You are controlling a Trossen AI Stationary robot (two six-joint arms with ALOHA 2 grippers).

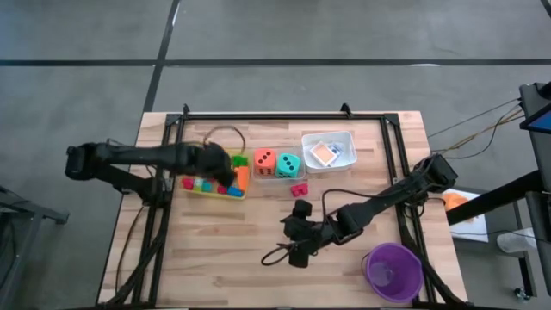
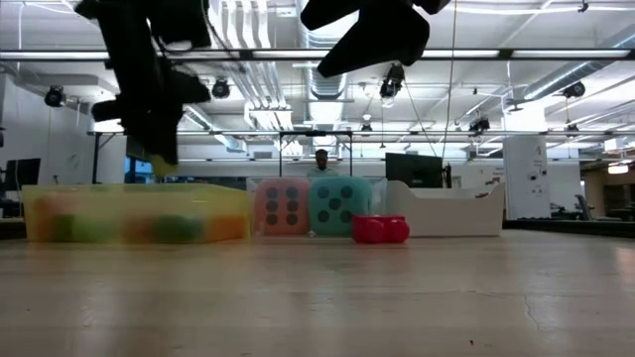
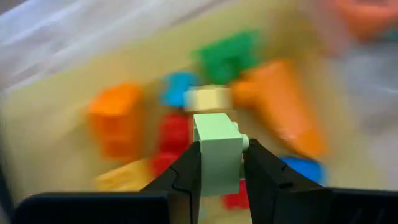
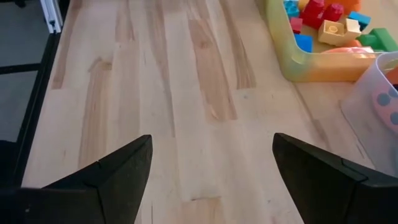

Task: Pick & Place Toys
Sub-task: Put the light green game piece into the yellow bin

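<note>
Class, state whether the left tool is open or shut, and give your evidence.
Shut on a pale green block: in the left wrist view the left tool's fingers press its two sides above the yellow tray.

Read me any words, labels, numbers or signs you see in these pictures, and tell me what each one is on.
No readable words, labels or brand names in any view.
Orange dotted die: dots only, six on the face seen in the low view.
Teal dotted die: dots only, five on that face.
Small flat cards in the white rectangular tray: any print is too small to read.

We are seeing grey floor surrounding the wooden bench, and ceiling strip lights glowing beyond.
</note>
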